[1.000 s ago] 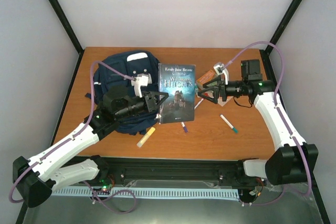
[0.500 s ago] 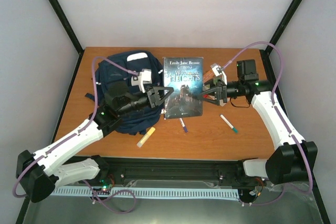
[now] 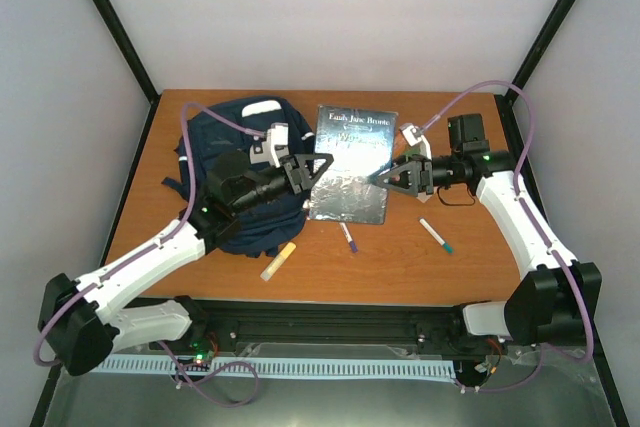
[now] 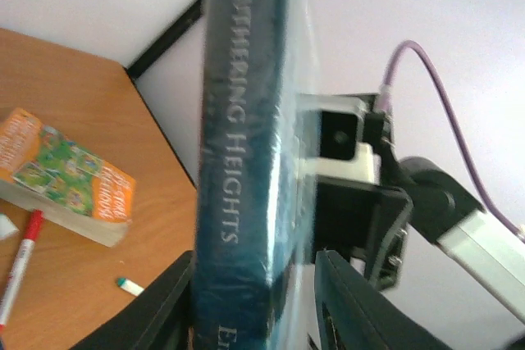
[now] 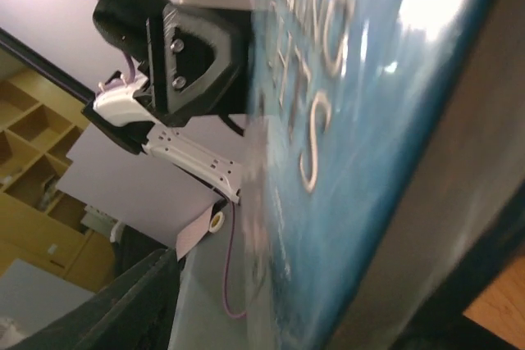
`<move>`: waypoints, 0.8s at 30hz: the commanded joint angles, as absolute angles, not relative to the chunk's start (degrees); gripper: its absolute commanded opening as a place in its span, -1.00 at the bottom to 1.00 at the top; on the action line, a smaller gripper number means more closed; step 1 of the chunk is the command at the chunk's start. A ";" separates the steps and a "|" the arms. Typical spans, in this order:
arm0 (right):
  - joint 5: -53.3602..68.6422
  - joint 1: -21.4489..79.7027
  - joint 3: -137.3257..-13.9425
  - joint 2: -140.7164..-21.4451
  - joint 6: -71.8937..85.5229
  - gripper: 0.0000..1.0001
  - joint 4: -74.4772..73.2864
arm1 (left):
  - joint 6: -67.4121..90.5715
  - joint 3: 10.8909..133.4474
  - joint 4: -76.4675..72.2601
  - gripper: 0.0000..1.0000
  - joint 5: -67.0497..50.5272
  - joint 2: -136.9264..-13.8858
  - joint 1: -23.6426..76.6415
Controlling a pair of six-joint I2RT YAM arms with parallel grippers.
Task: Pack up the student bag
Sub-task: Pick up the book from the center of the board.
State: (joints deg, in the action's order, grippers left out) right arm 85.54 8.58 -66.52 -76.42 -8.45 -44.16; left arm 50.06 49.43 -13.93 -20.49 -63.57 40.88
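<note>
Counting one student bag [image 3: 215, 132], one blue book [image 3: 350, 172], one orange book [image 4: 70, 178], three markers [image 3: 436, 235].

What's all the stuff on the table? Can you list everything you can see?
student bag: one, navy blue with white patches, left side of the table
Wuthering Heights book: one, dark blue, raised between the two grippers
small book: one, orange and green, flat on the table
yellow highlighter: one, yellow, just in front of the bag
purple-tipped pen: one, white, in front of the blue book
teal-tipped marker: one, white, right of the pen
red marker: one, red, beside the small book
table: one, orange-brown
left gripper: one, black, at the blue book's left edge
right gripper: one, black, at its right edge
</note>
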 commanded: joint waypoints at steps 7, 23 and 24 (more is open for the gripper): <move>82.88 8.53 -64.04 -74.42 2.60 -0.31 -33.32 | 53.58 47.87 -20.75 -0.33 -13.61 -65.72 39.73; 72.33 6.03 -64.86 -77.52 -3.40 -0.94 -37.06 | 46.46 45.16 -5.79 0.41 -10.76 -62.49 39.73; 70.71 5.98 -64.47 -77.33 -4.61 -0.94 -37.39 | 44.22 46.10 -1.20 0.51 -8.55 -61.42 39.73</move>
State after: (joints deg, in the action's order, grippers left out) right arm 74.00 7.07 -63.24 -78.04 0.56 -38.11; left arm 51.83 43.53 -14.76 -13.63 -66.11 39.90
